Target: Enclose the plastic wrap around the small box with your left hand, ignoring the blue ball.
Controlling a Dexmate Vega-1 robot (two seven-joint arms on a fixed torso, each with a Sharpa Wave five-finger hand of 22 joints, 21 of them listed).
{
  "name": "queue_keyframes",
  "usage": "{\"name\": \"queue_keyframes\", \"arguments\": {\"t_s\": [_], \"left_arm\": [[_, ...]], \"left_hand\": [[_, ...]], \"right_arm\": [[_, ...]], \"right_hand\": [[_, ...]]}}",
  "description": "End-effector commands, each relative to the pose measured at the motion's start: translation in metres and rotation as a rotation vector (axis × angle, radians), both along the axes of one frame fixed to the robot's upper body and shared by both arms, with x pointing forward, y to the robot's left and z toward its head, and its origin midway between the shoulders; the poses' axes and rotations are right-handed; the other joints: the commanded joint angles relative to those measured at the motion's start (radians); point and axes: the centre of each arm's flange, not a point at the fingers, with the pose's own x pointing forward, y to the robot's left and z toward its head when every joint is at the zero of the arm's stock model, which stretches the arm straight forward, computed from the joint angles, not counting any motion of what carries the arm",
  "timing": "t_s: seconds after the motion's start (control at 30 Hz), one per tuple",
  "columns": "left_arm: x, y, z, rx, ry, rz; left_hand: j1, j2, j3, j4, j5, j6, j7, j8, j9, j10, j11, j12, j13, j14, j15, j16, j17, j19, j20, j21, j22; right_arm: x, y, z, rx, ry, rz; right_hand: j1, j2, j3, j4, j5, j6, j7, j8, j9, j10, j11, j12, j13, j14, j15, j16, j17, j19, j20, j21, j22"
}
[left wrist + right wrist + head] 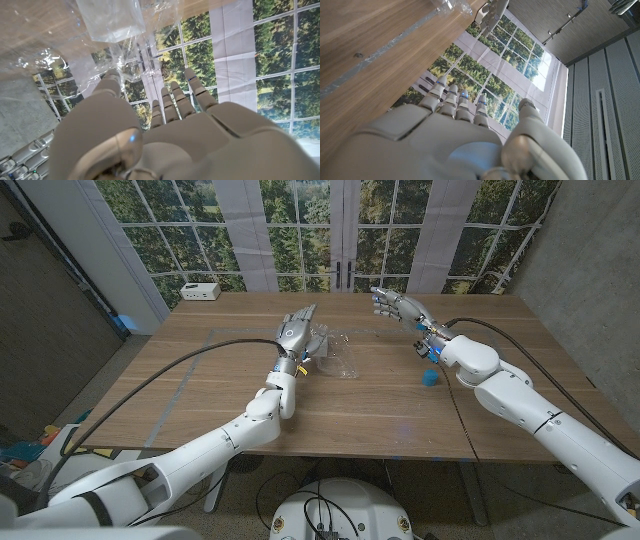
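One sheet of plastic wrap [338, 352] touches the open left robot hand [296, 333]; one blue ball [429, 377] lies below the open right robot hand [402, 307].

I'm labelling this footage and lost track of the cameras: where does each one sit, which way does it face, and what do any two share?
Head view: fixed on the robot's head, looking down over the wooden table; both arms, left hand at the clear plastic wrap, right hand, small blue ball.
Left wrist view: behind the left hand, facing the plastic wrap and windows.
Right wrist view: behind the right hand, facing table, windows.
Shared: head and left wrist views both show the wrap.
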Motion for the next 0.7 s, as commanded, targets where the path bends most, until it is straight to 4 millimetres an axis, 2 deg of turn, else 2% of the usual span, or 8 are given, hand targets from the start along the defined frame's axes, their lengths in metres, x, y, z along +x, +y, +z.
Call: {"name": "queue_keyframes", "arguments": {"t_s": [0.03,0.07,0.13,0.23,0.37,0.4,0.5,0.7], "left_arm": [[0.002,0.003,0.006,0.002,0.094,-0.121],[0.005,0.003,0.006,0.004,0.121,-0.139],[0.01,0.002,0.007,0.017,0.17,-0.132],[0.018,0.001,0.011,0.051,0.245,-0.152],[0.03,-0.005,0.017,0.137,0.398,-0.147],[0.034,-0.008,0.017,0.143,0.425,-0.129],[0.038,-0.017,0.017,0.238,0.46,-0.094],[0.044,-0.029,0.014,0.336,0.512,-0.059]], "left_hand": [[-0.03,0.044,0.065,0.08,0.007,0.017,-0.011,0.003,0.004,-0.028,0.017,-0.006,-0.007,-0.043,-0.016,-0.008,0.004,-0.032,-0.011,0.002,0.008],[-0.053,0.042,0.089,0.118,0.007,0.001,-0.027,-0.004,0.004,-0.055,0.024,-0.015,-0.014,-0.085,-0.006,-0.018,0.001,-0.065,-0.009,-0.007,0.008],[-0.1,0.039,0.109,0.181,0.01,-0.012,-0.03,-0.008,0.003,-0.1,0.022,-0.025,-0.025,-0.137,0.003,-0.022,-0.002,-0.101,-0.019,-0.018,0.006],[-0.214,0.019,0.103,0.273,0.014,-0.033,-0.049,-0.009,0.001,-0.146,0.019,-0.027,-0.045,-0.221,0.008,-0.024,-0.009,-0.191,-0.04,-0.055,-0.004],[-0.343,-0.009,0.045,0.286,0.015,-0.041,-0.061,-0.011,-0.002,-0.181,0.004,-0.027,-0.058,-0.293,0.007,-0.024,-0.012,-0.255,-0.05,-0.089,-0.011],[-0.407,-0.016,0.016,0.286,0.017,-0.056,-0.047,-0.015,-0.004,-0.222,0.006,-0.034,-0.062,-0.33,0.008,-0.026,-0.012,-0.3,-0.052,-0.112,-0.012],[-0.531,-0.014,-0.031,0.288,0.029,-0.097,-0.015,-0.02,-0.006,-0.28,0.011,-0.033,-0.065,-0.403,0.02,-0.024,-0.011,-0.367,-0.048,-0.147,-0.011],[-0.715,-0.018,-0.103,0.288,0.054,-0.243,-0.01,-0.027,-0.007,-0.401,0.01,-0.038,-0.067,-0.514,0.029,-0.026,-0.012,-0.454,-0.056,-0.195,-0.008]], "right_arm": [[-0.003,-0.003,-0.001,-0.009,0.0,0.006],[-0.003,-0.003,-0.001,-0.003,0.002,0.011],[-0.003,-0.003,-0.001,-0.006,-0.002,0.008],[-0.004,-0.004,-0.001,-0.002,-0.006,0.011],[-0.005,-0.005,-0.002,0.011,-0.008,0.012],[-0.005,-0.006,-0.002,0.006,-0.007,0.014],[-0.006,-0.007,-0.001,0.006,-0.011,0.01],[-0.005,-0.007,0.0,0.009,-0.007,0.007]], "right_hand": [[-0.002,0.002,-0.003,-0.001,0.002,0.016,0.001,0.006,0.002,0.013,0.003,0.008,0.001,0.01,-0.001,0.005,0.001,0.007,0.004,0.005,0.003],[-0.002,0.002,-0.003,-0.001,0.002,0.017,0.002,0.006,0.002,0.015,0.004,0.009,0.001,0.011,0.002,0.006,0.001,0.007,0.005,0.005,0.003],[-0.003,0.001,-0.004,0.0,0.002,0.021,0.004,0.007,0.002,0.019,0.007,0.01,0.001,0.014,0.002,0.007,0.001,0.008,0.006,0.005,0.003],[-0.004,0.0,-0.004,0.0,0.002,0.021,0.004,0.006,0.002,0.024,0.011,0.012,0.001,0.019,0.001,0.008,0.001,0.009,0.006,0.006,0.003],[-0.007,-0.002,-0.006,0.002,0.001,0.021,0.003,0.006,0.002,0.031,0.017,0.014,0.001,0.024,0.001,0.01,0.001,0.011,0.005,0.006,0.003],[-0.008,-0.002,-0.006,0.003,0.001,0.021,0.002,0.005,0.002,0.032,0.016,0.014,0.001,0.025,0.0,0.01,0.001,0.011,0.005,0.006,0.003],[-0.012,-0.004,-0.008,0.005,0.001,0.022,0.005,0.005,0.002,0.036,0.019,0.015,0.001,0.033,0.005,0.013,0.001,0.014,0.009,0.007,0.003],[-0.016,-0.007,-0.01,0.008,0.001,0.022,0.004,0.005,0.002,0.042,0.02,0.017,0.001,0.038,0.007,0.014,0.001,0.016,0.008,0.008,0.003]]}}
